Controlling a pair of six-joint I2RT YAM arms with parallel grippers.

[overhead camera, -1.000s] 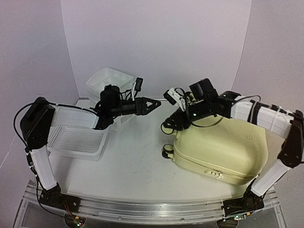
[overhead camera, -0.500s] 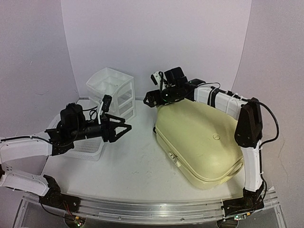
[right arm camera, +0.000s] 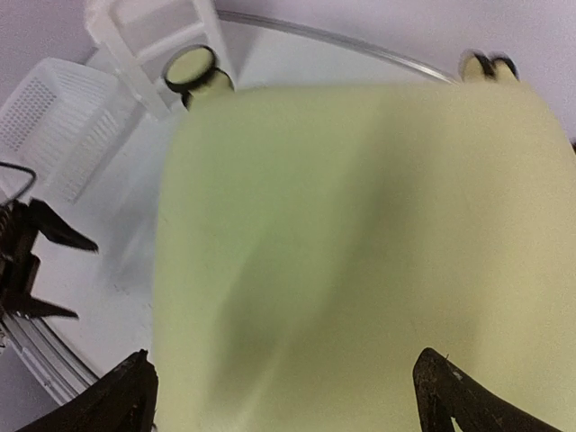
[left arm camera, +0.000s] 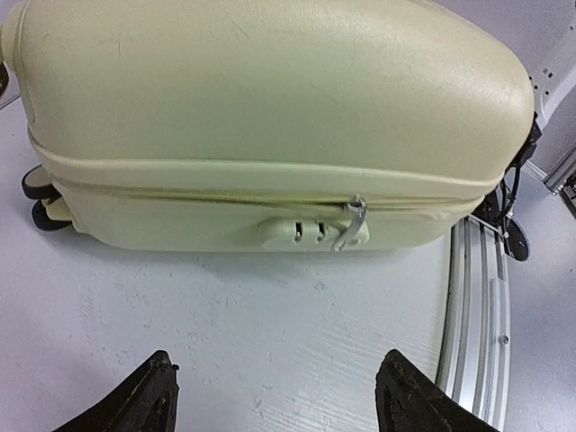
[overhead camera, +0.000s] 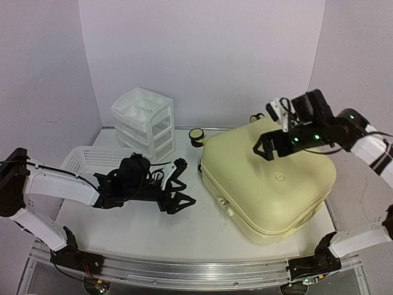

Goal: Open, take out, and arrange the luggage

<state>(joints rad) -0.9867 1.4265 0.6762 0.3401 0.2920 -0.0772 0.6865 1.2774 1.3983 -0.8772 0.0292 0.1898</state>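
The luggage, a pale yellow hard-shell suitcase, lies flat and closed on the right half of the table, its wheels toward the back wall. In the left wrist view its side faces me, with the lock and a metal zipper pull on the seam. My left gripper hovers low over the table, left of that seam, open and empty. My right gripper hangs open above the lid, apart from it and holding nothing.
A white drawer unit stands at the back left, with a white mesh basket in front of it beside my left arm. A metal rail runs along the near table edge. Pale walls close in on three sides.
The luggage has turned so its wheels point to the back wall. My right gripper opened wide and rose over the lid. My left arm dropped low and swung toward the zipper side.
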